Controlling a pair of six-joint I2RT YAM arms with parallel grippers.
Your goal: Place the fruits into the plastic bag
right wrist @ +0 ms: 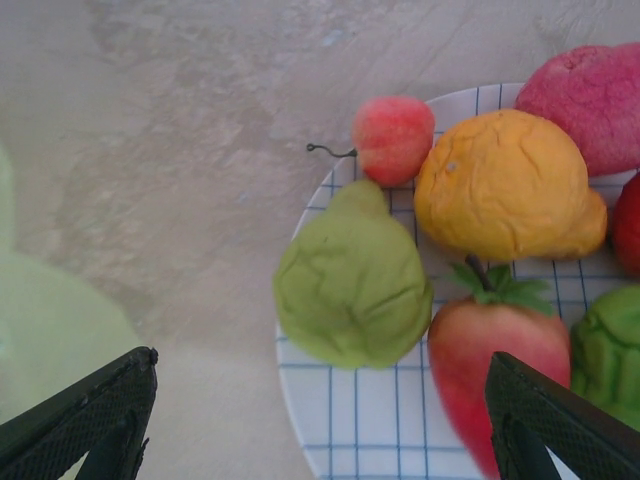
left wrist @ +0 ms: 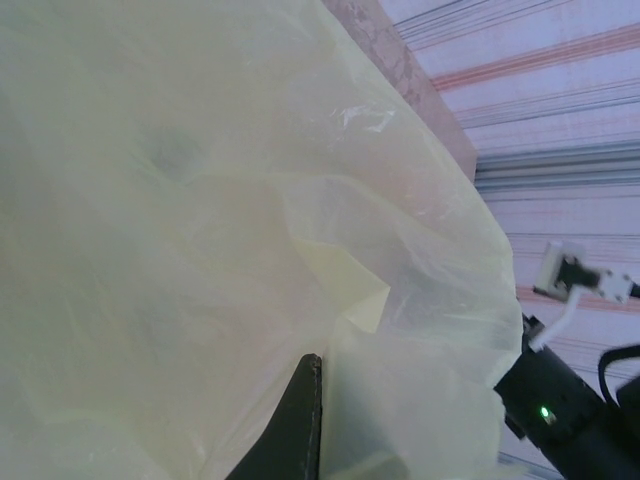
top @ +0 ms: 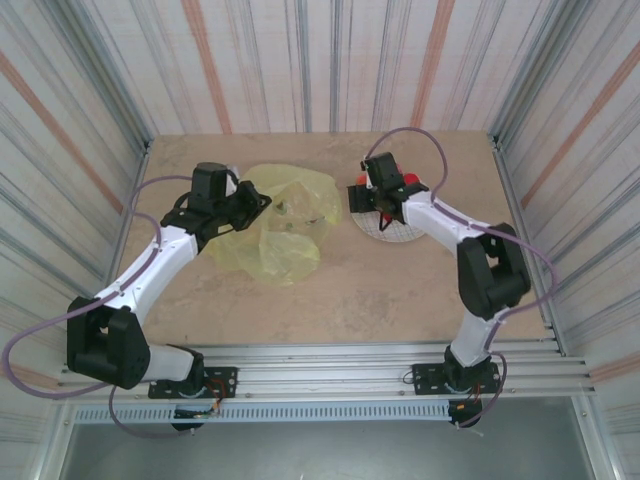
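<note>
right gripper (right wrist: 320,365) spread above plate (right wrist: 350,425) rim, green fruit (right wrist: 350,285) at edge

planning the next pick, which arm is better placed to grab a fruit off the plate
Right, I'd judge. The right gripper hangs open directly over the plate, with the green pear below, between its fingers. The left gripper is at the plastic bag, away from the plate.

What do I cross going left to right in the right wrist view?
plastic bag → green pear-shaped fruit → orange fruit → pink fruit
</note>
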